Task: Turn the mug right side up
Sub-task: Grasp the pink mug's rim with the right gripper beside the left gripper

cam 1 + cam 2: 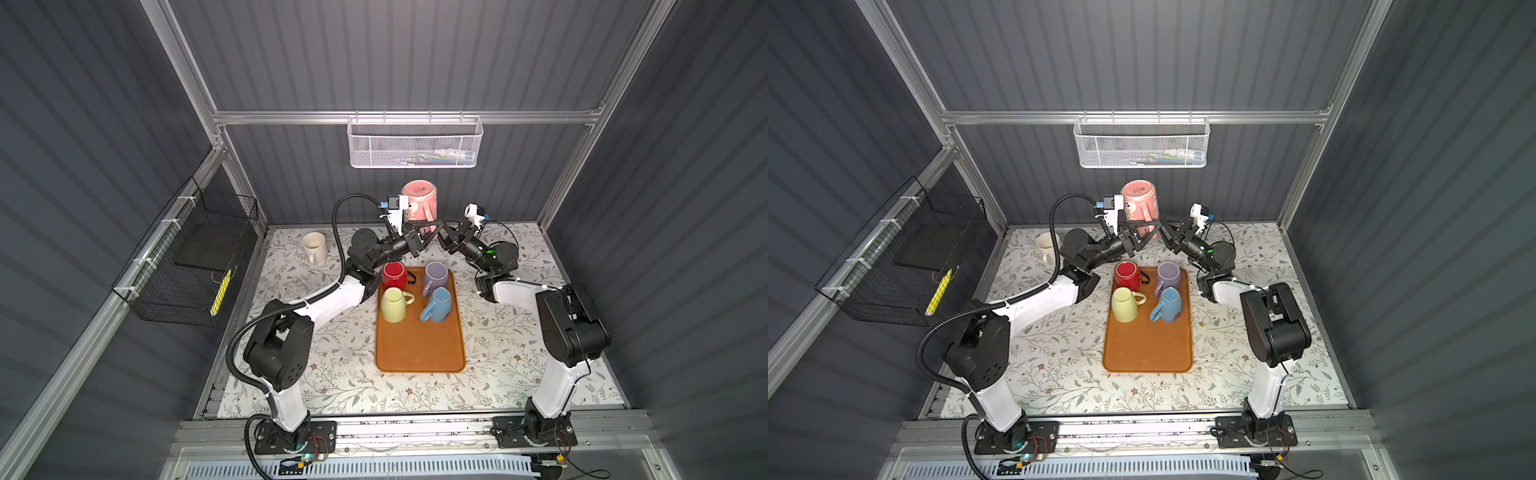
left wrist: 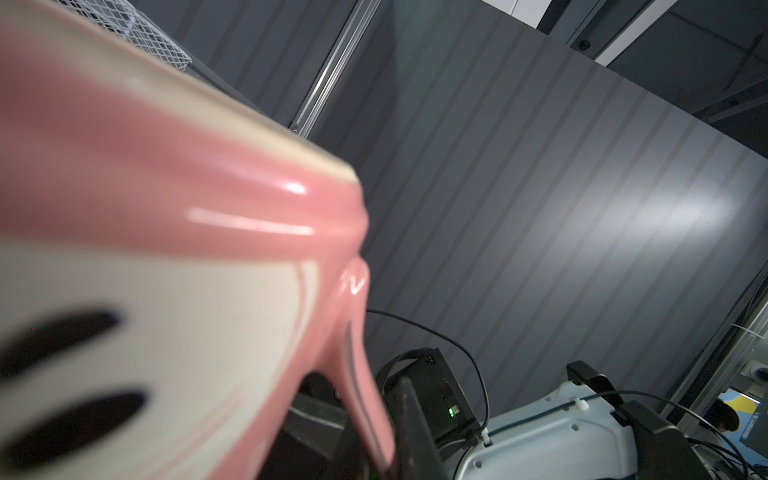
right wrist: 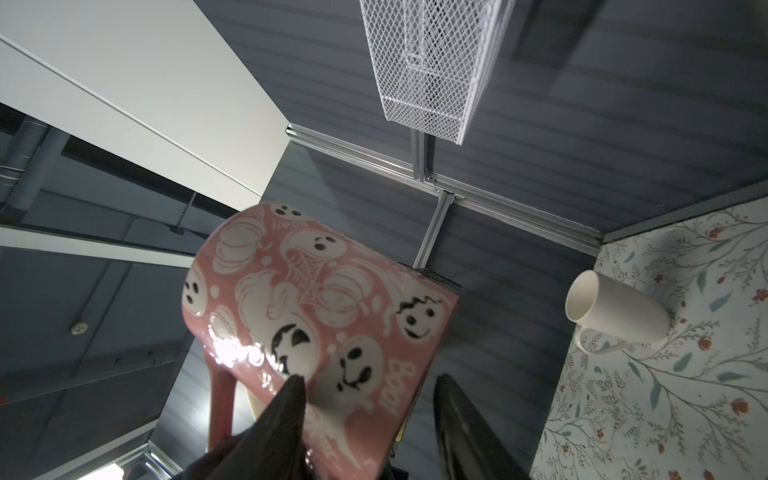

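Note:
The mug (image 1: 419, 199) (image 1: 1140, 201) is pink with white ghosts and pumpkins. It hangs in the air near the back wall with its base up. My left gripper (image 1: 432, 226) (image 1: 1154, 226) is shut on its handle, and in the left wrist view the handle runs down between the dark fingers (image 2: 411, 419). My right gripper (image 1: 442, 230) (image 1: 1165, 228) is open at the mug's lower rim. In the right wrist view (image 3: 370, 380) one finger overlaps the mug (image 3: 316, 299) wall and the other stands clear of it.
An orange tray (image 1: 419, 345) lies mid-table with red (image 1: 394, 274), purple (image 1: 435, 275), yellow (image 1: 392, 304) and blue (image 1: 438, 305) mugs on it. A cream mug (image 1: 313, 245) stands at the back left. A white mesh basket (image 1: 413, 143) hangs on the back wall, a black wire basket (image 1: 187, 266) on the left.

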You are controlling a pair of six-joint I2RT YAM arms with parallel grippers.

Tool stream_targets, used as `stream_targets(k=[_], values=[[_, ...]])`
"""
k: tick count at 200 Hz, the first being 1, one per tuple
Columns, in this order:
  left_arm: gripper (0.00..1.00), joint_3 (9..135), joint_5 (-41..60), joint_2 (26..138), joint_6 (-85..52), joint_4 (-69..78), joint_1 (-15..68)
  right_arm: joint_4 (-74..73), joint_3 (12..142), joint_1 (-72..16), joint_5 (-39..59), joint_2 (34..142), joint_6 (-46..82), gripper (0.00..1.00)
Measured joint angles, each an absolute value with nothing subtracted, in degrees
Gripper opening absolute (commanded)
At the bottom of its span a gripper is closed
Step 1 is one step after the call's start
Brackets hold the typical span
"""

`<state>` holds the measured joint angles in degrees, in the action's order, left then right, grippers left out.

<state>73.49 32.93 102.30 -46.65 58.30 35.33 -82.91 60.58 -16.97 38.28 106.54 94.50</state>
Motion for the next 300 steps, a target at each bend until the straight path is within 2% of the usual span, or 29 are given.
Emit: stream_targets(k=[156, 237, 300], values=[[0.0, 69.6, 31.35, 109.36, -56.25, 77.3, 33.39, -77.82, 57.43, -15.84, 38.3, 102.56, 95.31, 0.51], [0.0, 69.25, 30.85, 110.24, -57.76, 79.13, 33.39, -77.41, 57.43, -15.77, 38.3, 102.56, 94.04, 0.51], [0.0, 70.04, 30.44, 113.82, -62.06, 85.93, 33.04, -74.67, 59.86, -15.18, 40.95, 102.59, 93.41, 0.52]])
